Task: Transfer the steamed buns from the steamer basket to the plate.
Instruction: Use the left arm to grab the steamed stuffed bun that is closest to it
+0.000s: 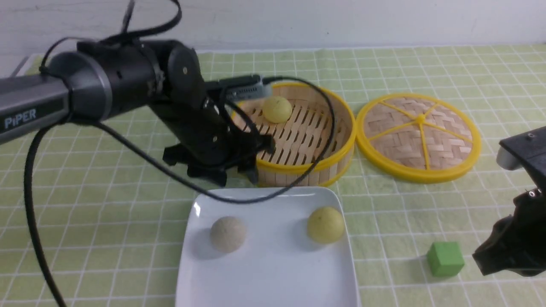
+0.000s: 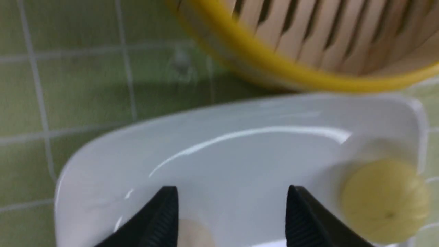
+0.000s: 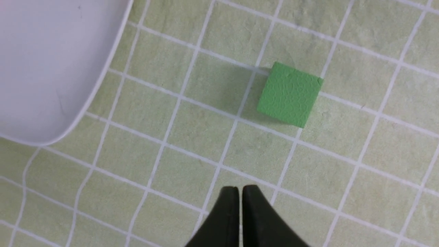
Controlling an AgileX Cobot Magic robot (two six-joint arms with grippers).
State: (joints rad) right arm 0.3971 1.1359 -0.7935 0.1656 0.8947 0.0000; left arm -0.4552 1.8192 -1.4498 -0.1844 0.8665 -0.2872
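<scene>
The steamer basket (image 1: 337,140) stands at the middle with one pale yellow bun (image 1: 277,109) on its slatted floor. The white plate (image 1: 273,268) lies in front of it and holds a greyish-white bun (image 1: 228,233) on its left and a second pale yellow bun (image 1: 326,224) on its right. My left gripper (image 1: 237,175) is open and empty, above the plate's far edge beside the basket wall. In the left wrist view the gripper (image 2: 232,190) is over the plate (image 2: 240,113), with the greyish-white bun (image 2: 192,235) low between the fingers and the yellow bun (image 2: 384,200) off to one side. My right gripper (image 3: 240,188) is shut and empty.
A flat woven lid with yellow spokes (image 1: 420,136) lies right of the basket. A green cube (image 1: 445,258) sits on the checked green cloth near my right gripper (image 1: 484,262); it also shows in the right wrist view (image 3: 289,94) beside the plate corner (image 3: 51,68). The basket rim (image 2: 281,68) is close ahead of the left gripper.
</scene>
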